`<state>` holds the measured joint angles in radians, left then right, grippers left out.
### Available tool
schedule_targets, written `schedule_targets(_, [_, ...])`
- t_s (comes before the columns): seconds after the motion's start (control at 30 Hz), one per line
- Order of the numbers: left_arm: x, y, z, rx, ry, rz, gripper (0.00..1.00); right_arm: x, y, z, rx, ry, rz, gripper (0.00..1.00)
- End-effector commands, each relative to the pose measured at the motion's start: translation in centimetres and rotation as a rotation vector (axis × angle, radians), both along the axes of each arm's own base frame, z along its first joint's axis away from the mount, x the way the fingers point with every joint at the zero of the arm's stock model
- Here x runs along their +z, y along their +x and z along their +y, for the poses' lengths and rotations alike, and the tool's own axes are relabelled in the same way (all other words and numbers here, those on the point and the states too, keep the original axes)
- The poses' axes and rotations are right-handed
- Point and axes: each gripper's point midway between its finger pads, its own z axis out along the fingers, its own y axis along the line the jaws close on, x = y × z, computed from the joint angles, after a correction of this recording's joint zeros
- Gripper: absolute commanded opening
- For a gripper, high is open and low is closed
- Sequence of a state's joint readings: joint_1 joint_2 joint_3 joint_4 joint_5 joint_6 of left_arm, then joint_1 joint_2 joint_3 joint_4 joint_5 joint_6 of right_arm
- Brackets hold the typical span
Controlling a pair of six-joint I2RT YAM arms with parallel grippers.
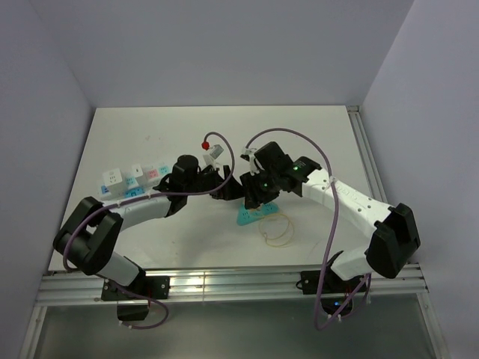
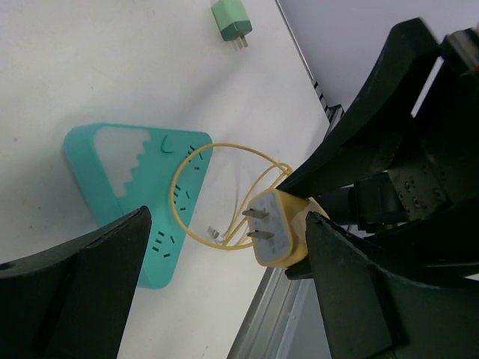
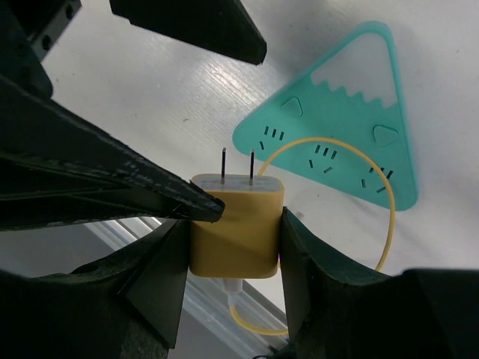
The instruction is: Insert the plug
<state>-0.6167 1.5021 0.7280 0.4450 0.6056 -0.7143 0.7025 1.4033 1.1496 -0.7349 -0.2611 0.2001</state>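
Observation:
A teal triangular power strip (image 1: pixel 260 216) lies flat on the white table; it also shows in the left wrist view (image 2: pixel 135 202) and the right wrist view (image 3: pixel 337 127). My right gripper (image 3: pixel 234 217) is shut on a yellow two-prong plug (image 3: pixel 236 243) and holds it above the table, prongs towards the strip. Its yellow cable (image 1: pixel 277 229) loops over the strip. My left gripper (image 2: pixel 224 224) is open, and the plug (image 2: pixel 278 232) sits close to its right finger (image 2: pixel 374 299). Both grippers (image 1: pixel 224 188) (image 1: pixel 253 196) meet just above the strip.
A green plug (image 2: pixel 232 19) lies beyond the strip. A row of white and coloured adapters (image 1: pixel 135 179) sits at the left. A white fitting with a red tip (image 1: pixel 212 149), on the left arm's cable, shows behind the grippers. A metal rail (image 1: pixel 224 284) runs along the near table edge.

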Motion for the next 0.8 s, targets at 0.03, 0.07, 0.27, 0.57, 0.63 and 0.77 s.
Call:
schedule_targets(0.03, [1.0,-0.3,-0.6,-0.039,-0.050,-0.010,0.88,2.3,0.8,0.7,-0.001,0.063,-0.088,0.00])
schedule_targets(0.07, [0.6,-0.3,-0.5,-0.036,-0.045,-0.004,0.88,2.5,0.8,0.7,-0.001,0.067,-0.092,0.00])
schedule_targets(0.27, [-0.8,-0.5,-0.4,-0.031,-0.032,0.021,0.86,3.3,1.0,0.7,-0.005,0.080,-0.116,0.00])
schedule_targets(0.57, [-3.5,-1.1,-0.5,-0.037,-0.019,0.080,0.81,4.2,1.3,0.9,-0.021,0.108,-0.146,0.00])
schedule_targets(0.63, [-3.4,-1.2,-0.6,-0.035,-0.024,0.081,0.81,4.1,1.4,1.0,-0.025,0.111,-0.145,0.00])
schedule_targets(0.77, [-3.5,-1.4,-0.5,-0.034,-0.024,0.086,0.81,4.0,1.7,1.0,-0.041,0.114,-0.151,0.00])
